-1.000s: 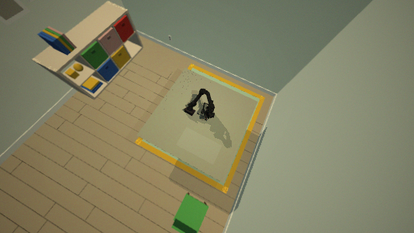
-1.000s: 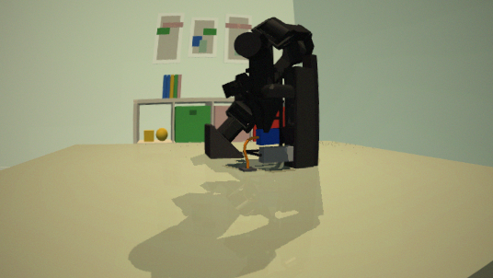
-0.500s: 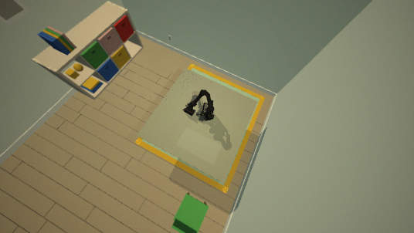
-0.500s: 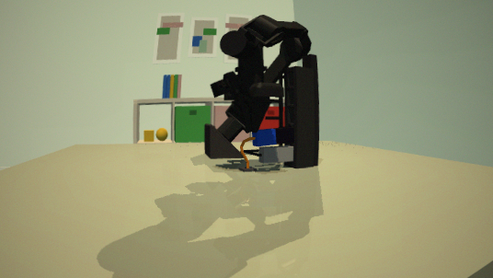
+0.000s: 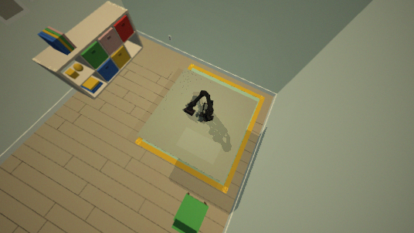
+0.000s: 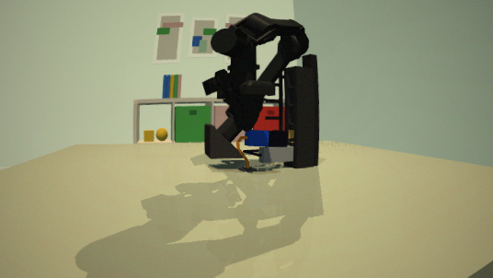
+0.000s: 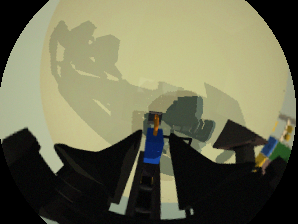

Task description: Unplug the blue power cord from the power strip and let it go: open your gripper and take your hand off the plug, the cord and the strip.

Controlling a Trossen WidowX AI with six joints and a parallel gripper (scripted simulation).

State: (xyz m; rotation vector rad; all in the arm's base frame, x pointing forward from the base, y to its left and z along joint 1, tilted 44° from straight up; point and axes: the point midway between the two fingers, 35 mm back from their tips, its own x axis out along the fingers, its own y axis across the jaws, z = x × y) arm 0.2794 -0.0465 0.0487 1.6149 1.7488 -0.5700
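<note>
The blue plug [image 6: 257, 138] [image 7: 153, 146] has an orange cord [image 6: 244, 156] [image 7: 156, 123] that bends down to the table. My gripper [image 7: 156, 134] is open around the plug in the wrist view, one dark finger on each side, with a narrow gap beside each. The dark slotted strip [image 7: 144, 200] shows behind the plug, between the fingers; it appears to be the tall upright block [image 6: 306, 120] at the right in the exterior view. Whether the plug's prongs sit in a socket is hidden. In the top view these parts are too small to tell apart.
A grey block [image 6: 276, 155] sits low beside the tall block, under the plug. A dark wedge-shaped part [image 6: 217, 144] [image 7: 240, 135] stands close to one side of the gripper. A shelf with coloured bins [image 5: 110, 40] and a green chair [image 5: 191, 211] are farther away.
</note>
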